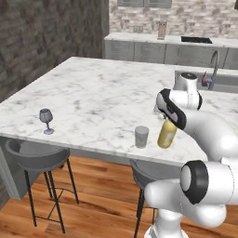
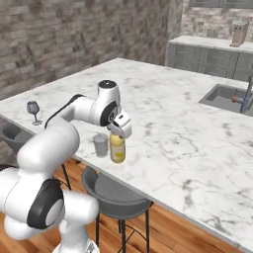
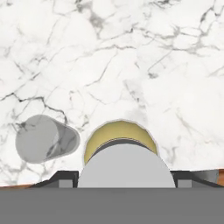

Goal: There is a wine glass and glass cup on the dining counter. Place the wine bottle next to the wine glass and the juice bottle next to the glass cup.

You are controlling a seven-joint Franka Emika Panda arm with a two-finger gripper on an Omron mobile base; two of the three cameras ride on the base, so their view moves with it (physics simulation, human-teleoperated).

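Yellow-orange and stubby, the juice bottle (image 1: 167,134) stands upright near the stool-side edge of the dining counter (image 1: 102,93), just beside the glass cup (image 1: 142,136); a small gap shows between them in my left base view. My end effector (image 2: 117,133) sits directly over the bottle's top, its jaws set wide to either side of the cap. I cannot tell whether the fingers press on the bottle or merely straddle it. From my hand view the bottle (image 3: 120,142) lies straight below me, with the cup (image 3: 46,138) off to one side on the white, grey-veined marble surface. The wine glass (image 1: 46,120) stands well apart from both, further along the same edge, above a grey stool (image 1: 37,160).
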